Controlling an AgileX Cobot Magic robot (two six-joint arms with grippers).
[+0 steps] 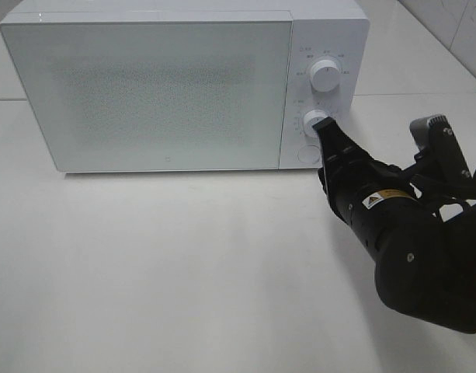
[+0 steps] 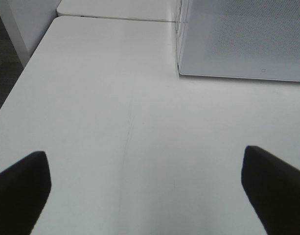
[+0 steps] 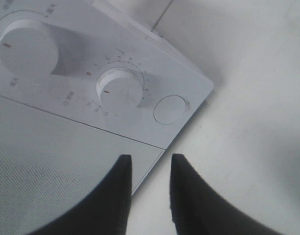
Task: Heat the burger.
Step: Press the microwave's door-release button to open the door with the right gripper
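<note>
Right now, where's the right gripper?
In the exterior high view the right gripper sits on the right side, tips at the microwave's lower knob, above the round button; the right wrist view shows nothing between its fingers.

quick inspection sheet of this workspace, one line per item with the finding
surface: white tabletop, faint hairline scratch
job's things: burger not seen; white box-shaped microwave oven, door shut; white round upper dial, white round lower dial
clutter: nothing seen
grippers: left tool open wide over the tabletop; right tool at a narrow gap, nothing between, aimed at the lower dial
cables: nothing seen on the tabletop
surroundings: pale tiled wall; dark floor
</note>
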